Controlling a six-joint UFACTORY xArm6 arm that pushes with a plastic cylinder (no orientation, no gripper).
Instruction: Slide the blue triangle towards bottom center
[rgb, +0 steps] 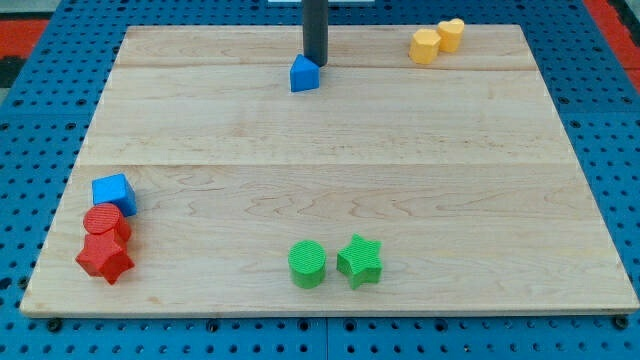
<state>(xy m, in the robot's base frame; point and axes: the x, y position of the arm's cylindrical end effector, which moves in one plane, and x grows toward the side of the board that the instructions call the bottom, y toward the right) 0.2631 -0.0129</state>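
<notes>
- Rod is coming down from the board's top edge; my tip (315, 63) is sitting at the top right of the blue triangle (304, 74), touching or just about touching it. No jaws on it, so it is gripping nothing.
- Blue triangle is lying near the top edge, slightly left of centre, well apart from the bottom centre.
- Green cylinder (307, 264) and green star (360, 261) are sitting side by side near the bottom centre.
- Blue cube (113, 192), red cylinder (105, 223) and red star (105, 257) are clustering at the bottom-left corner of the wooden board (320, 150).
- Yellow hexagon-like block (425, 46) and yellow heart (451, 34) are touching near the top-right corner.
</notes>
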